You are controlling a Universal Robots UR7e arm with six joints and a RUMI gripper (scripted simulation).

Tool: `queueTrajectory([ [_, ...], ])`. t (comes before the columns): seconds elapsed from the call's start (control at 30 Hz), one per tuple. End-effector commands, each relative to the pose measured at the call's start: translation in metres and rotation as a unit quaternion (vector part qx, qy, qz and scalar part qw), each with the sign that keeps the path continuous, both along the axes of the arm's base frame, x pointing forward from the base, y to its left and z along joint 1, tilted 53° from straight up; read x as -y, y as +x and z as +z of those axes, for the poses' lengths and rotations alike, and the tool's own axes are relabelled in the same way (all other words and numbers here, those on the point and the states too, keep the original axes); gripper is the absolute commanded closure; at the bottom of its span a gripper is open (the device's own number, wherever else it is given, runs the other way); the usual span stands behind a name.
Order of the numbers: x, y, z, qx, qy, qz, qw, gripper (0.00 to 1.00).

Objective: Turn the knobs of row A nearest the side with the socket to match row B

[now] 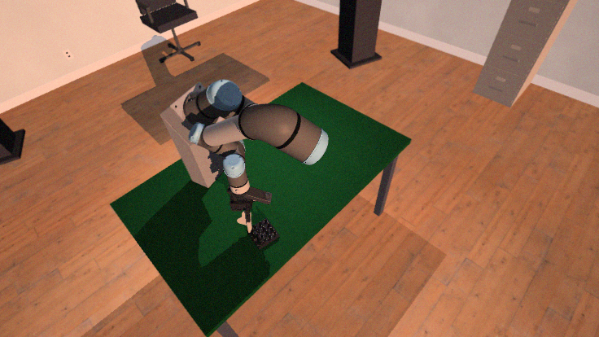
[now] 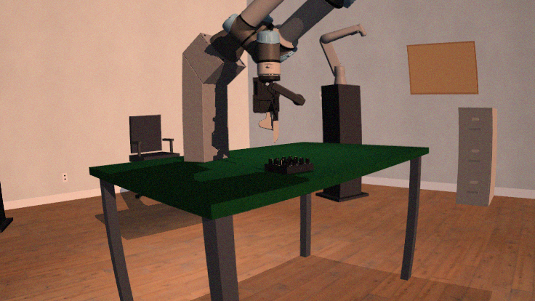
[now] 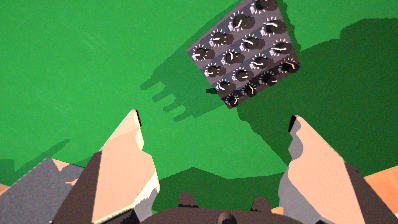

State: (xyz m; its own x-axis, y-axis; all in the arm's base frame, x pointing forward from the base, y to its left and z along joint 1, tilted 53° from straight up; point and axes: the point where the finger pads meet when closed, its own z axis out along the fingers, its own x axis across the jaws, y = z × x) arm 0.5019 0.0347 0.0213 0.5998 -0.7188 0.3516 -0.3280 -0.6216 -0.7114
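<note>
The black knob box (image 1: 264, 233) (image 2: 288, 169) (image 3: 245, 59) sits on the green table. In the wrist view it is at the upper centre-right, turned at an angle, its top edge cut off. Rows of dark knobs with white pointer lines and tick marks cover it. A small dark stub (image 3: 211, 91) sticks out at its lower left side; I cannot tell surely whether it is the socket. Exact marks are too small to read surely. My gripper (image 1: 247, 226) (image 2: 274, 136) (image 3: 212, 113) is open and empty, above the table and beside the box, touching no knob.
The green table (image 1: 334, 125) (image 2: 359, 157) has its front edge a short way beyond the box. The grey arm pedestal (image 1: 190, 155) (image 2: 192, 119) stands at its back side. Shadow covers part of the table around the box. A chair, dark pillars and a cabinet stand away from the table.
</note>
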Motion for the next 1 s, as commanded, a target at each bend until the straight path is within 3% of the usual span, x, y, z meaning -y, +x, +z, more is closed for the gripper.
queueTrajectory([
  [0.0,-0.002,0.003,0.003,0.021,-0.054,0.053,0.997,0.0],
  [0.27,-0.004,0.005,0.006,0.045,-0.11,0.1,0.988,0.0],
  [0.33,-0.004,0.005,0.006,0.045,-0.11,0.1,0.988,0.0],
  [0.4,-0.005,0.006,0.007,0.056,-0.136,0.122,0.982,0.0],
  [0.83,-0.008,0.009,0.012,0.093,-0.223,0.195,0.951,0.0],
  [0.9,-0.008,0.009,0.012,0.093,-0.223,0.195,0.951,0.0],
  [0.97,-0.009,0.01,0.013,0.105,-0.248,0.216,0.938,0.0],
])
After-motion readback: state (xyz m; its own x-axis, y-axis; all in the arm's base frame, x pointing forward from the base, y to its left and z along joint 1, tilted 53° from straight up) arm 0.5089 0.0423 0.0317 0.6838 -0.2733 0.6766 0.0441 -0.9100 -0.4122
